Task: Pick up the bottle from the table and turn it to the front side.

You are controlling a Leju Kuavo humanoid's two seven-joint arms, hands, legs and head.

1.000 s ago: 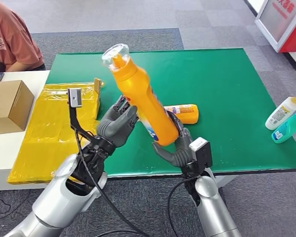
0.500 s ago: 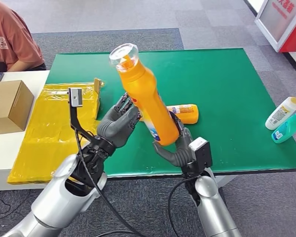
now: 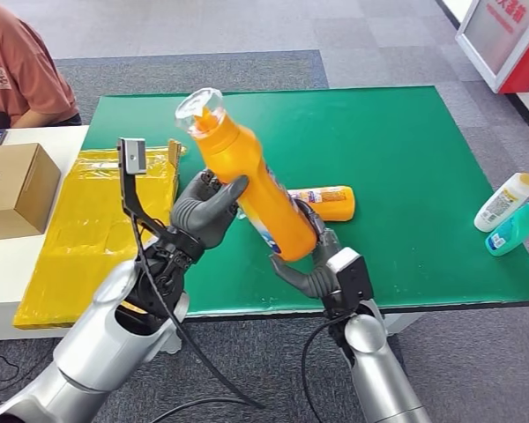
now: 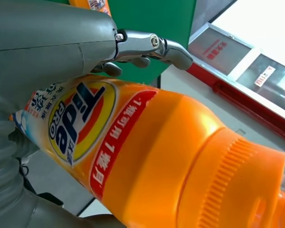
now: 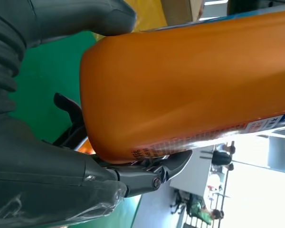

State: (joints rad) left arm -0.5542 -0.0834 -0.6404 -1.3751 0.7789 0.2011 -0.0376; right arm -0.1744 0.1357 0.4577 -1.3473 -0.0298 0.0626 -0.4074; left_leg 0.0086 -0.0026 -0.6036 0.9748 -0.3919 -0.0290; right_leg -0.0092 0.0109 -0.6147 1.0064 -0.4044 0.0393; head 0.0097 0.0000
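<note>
Bottle (image 3: 258,189), orange, held tilted above the green table (image 3: 408,159); right hand (image 3: 311,264) fingers closed round its base, bearing the weight; left hand (image 3: 205,210) fingers curled against its upper body, evidently to rotate it; label visible in left wrist view.

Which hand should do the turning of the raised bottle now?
Left, probably. The left hand wraps the orange detergent bottle at mid-body, label showing in its wrist view; the right hand just cradles the base.
</note>
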